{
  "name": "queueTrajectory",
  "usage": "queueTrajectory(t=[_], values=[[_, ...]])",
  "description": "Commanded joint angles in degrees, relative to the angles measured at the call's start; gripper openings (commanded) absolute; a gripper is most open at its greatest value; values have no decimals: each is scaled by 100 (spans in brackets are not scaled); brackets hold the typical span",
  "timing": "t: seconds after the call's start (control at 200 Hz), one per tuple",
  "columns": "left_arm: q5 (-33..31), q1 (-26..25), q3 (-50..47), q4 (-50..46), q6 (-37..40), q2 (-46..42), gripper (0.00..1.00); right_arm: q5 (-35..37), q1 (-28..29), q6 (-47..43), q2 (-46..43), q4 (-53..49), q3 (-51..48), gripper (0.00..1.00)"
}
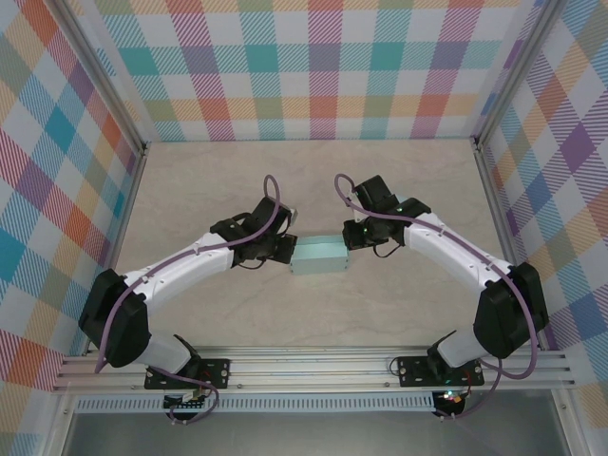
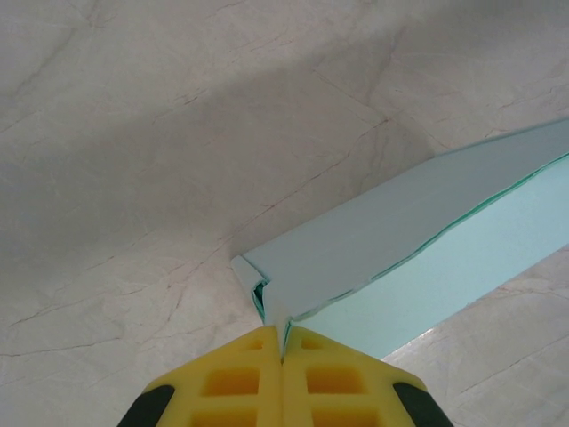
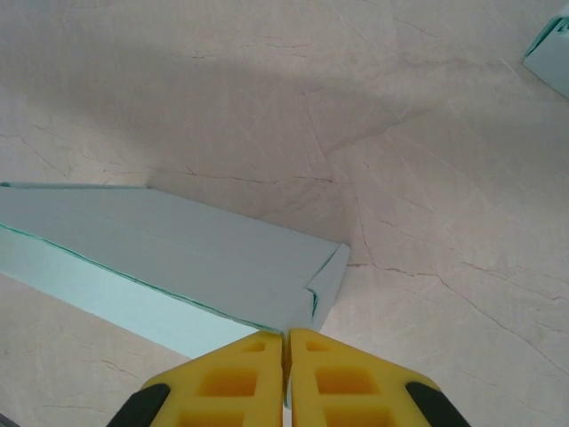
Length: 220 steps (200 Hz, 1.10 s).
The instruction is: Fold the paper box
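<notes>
Yellow fingertips (image 2: 244, 378) of the left gripper (image 2: 283, 342) stand pressed together, with the thin folded corner of the paper box (image 2: 400, 240) caught in the seam between them. We read this as a pinch on the box's left end flap. The right gripper (image 3: 286, 342) mirrors it: its pads (image 3: 329, 378) meet edge to edge at the box's right end (image 3: 324, 285), where the paper runs into the seam. The box is held up above the table (image 1: 380, 180), long axis crosswise, directly between the two grippers.

For the step in hand, we judge that both pinches should stay on the flaps alone, near the crease line. Any turn or push should be made by both ends together, so the light card does not skew, buckle or slide. The layered edge along the box's near side looks slightly sprung, so we would ease it rather than force it.

From above, each arm reaches forward from its base and bends inward at the elbow. The forearms converge on the box from either side, and the wrists lie level with the box's ends, the left gripper (image 1: 288, 249) touching one and the right gripper (image 1: 350, 237) the other.
</notes>
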Motion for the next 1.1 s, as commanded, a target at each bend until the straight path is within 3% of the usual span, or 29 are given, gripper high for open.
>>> queueTrajectory(t=[0.0,0.79,1.095], values=[[378,-79,-2,428,-286,46,0,-224,119,305,10,207,10,11],[303,-270,-475,1576,-1245,-66,0,112,460,641,55,525,-200,5],[-169,-390,-793,1634,-1191,-221,0,310,591,721,29,717,-386,3]])
